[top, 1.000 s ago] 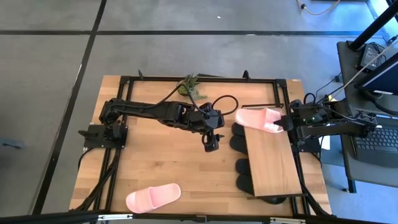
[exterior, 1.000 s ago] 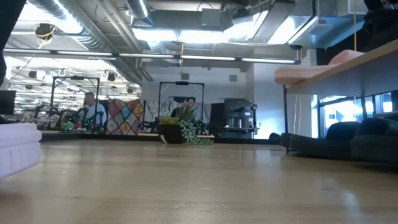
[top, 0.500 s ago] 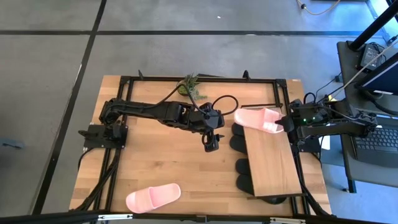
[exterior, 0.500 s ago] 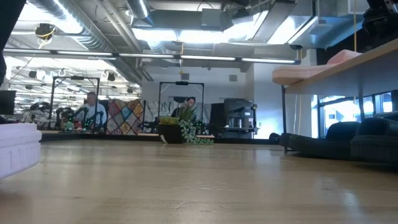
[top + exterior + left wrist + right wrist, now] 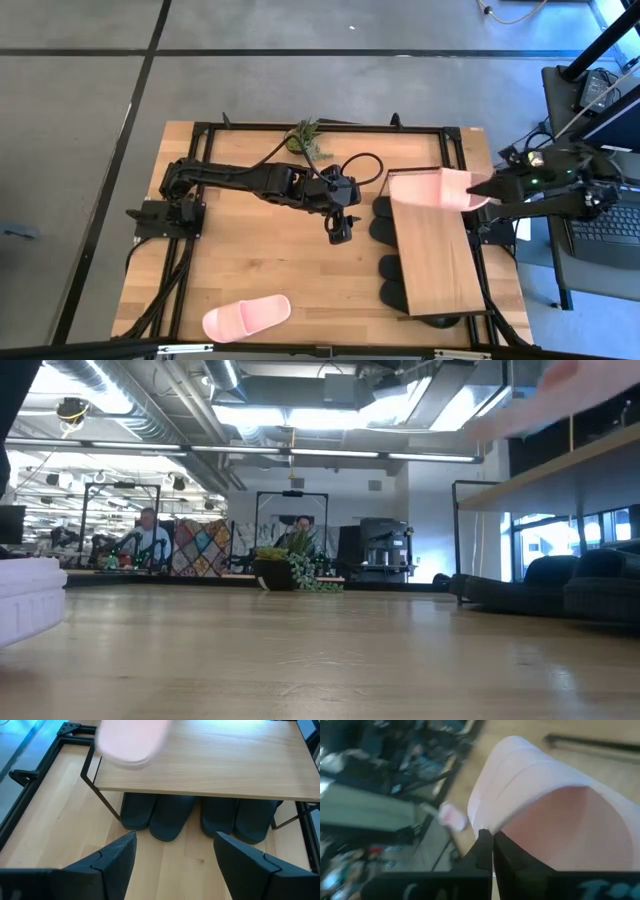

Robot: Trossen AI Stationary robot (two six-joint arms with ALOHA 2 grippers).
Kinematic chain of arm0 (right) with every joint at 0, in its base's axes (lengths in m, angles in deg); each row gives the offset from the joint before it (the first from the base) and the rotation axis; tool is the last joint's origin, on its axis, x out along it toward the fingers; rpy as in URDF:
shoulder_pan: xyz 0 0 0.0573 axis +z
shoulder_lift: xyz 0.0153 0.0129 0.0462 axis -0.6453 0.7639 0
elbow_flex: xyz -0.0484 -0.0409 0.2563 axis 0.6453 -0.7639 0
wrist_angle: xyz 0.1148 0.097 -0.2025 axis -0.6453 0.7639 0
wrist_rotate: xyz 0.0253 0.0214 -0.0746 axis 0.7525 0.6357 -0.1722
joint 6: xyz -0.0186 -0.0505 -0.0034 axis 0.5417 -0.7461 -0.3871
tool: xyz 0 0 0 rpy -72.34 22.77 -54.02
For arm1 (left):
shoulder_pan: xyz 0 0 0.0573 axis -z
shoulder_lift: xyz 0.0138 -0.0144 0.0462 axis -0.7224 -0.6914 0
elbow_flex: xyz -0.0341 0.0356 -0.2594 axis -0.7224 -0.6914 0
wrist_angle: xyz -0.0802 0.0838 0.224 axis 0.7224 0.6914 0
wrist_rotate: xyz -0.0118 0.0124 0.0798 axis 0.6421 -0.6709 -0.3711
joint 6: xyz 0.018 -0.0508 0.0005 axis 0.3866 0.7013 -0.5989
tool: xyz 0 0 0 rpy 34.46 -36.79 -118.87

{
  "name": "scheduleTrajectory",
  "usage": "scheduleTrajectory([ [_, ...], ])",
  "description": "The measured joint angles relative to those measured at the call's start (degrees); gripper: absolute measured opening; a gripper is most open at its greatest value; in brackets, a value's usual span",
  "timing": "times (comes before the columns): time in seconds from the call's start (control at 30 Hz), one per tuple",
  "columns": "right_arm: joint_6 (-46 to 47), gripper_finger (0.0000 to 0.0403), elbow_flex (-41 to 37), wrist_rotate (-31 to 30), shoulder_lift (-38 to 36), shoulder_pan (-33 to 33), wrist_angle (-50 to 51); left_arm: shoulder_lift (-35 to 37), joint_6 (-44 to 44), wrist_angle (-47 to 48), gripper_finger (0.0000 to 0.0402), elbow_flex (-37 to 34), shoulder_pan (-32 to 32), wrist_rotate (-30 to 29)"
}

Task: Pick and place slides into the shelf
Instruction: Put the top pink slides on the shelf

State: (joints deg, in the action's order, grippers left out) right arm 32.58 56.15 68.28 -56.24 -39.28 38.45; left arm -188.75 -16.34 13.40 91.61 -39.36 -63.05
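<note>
My right gripper [image 5: 487, 190] is shut on a light pink slide [image 5: 438, 188], held in the air over the far end of the shelf's wooden top [image 5: 432, 258]. In the low view the slide [image 5: 560, 395] shows blurred above the shelf top [image 5: 560, 458]. Several black slides [image 5: 384, 218] stand on the table under the shelf [image 5: 210, 762]. A second pink slide [image 5: 246, 317] lies on its sole near the table's near edge. My left gripper [image 5: 338, 230] is open and empty above the table's middle, to the left of the shelf. My right gripper pinches the edge of the pink slide's wide strap [image 5: 481, 822] between its two fingers [image 5: 488, 851]. That strap is at the slide's right end [image 5: 468, 188]. The fingers come from the table's right side. The slide is lifted clear of the shelf top, its free end toward the left.
A small green plant [image 5: 308, 140] stands at the table's far edge. A dark frame [image 5: 300, 128] runs around the tabletop. Bare wood [image 5: 260, 250] lies between my left gripper and the near pink slide. People and equipment show in the room beyond [image 5: 150, 540].
My right gripper has gone up and toward the table's right edge, now shut on the pink slide. The slide, which lay on the shelf top's far end, is now lifted clear of it and has shifted to the right.
</note>
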Motion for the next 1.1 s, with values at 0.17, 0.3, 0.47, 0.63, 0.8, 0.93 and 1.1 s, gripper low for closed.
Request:
scheduleTrajectory([
  [0.17,0.1,0.0001,0.0,8.0,0.0,0.0,-3.2,0.0,0.0,0.0,0.0257,0.0,0.0,0.0],
  [0.3,1.8,0.0001,-2.5,9.4,0.0,0.0,-3.9,0.0,0.6,0.0,0.0257,0.0,0.0,0.0],
  [0.47,1.7,0.0,-5.5,9.5,-0.3,0.0,-7.6,0.0,3.1,0.0,0.0257,0.0,0.0,0.0],
  [0.63,2.4,0.0,-6.2,12.1,-0.6,0.0,-13.1,0.0,3.4,0.0,0.0257,0.0,0.0,0.0],
  [0.8,4.0,0.0,-6.3,12.2,-0.5,0.0,-12.5,0.0,4.7,0.0,0.0257,0.0,-0.5,0.0],
  [0.93,4.9,0.0,-8.3,12.8,-0.1,0.0,-16.9,0.0,4.8,0.0,0.0257,0.0,-0.9,0.0],
  [1.1,5.1,0.0,-12.5,13.9,-0.1,0.0,-27.7,0.0,5.0,0.0,0.0257,0.0,-1.6,0.0],
])
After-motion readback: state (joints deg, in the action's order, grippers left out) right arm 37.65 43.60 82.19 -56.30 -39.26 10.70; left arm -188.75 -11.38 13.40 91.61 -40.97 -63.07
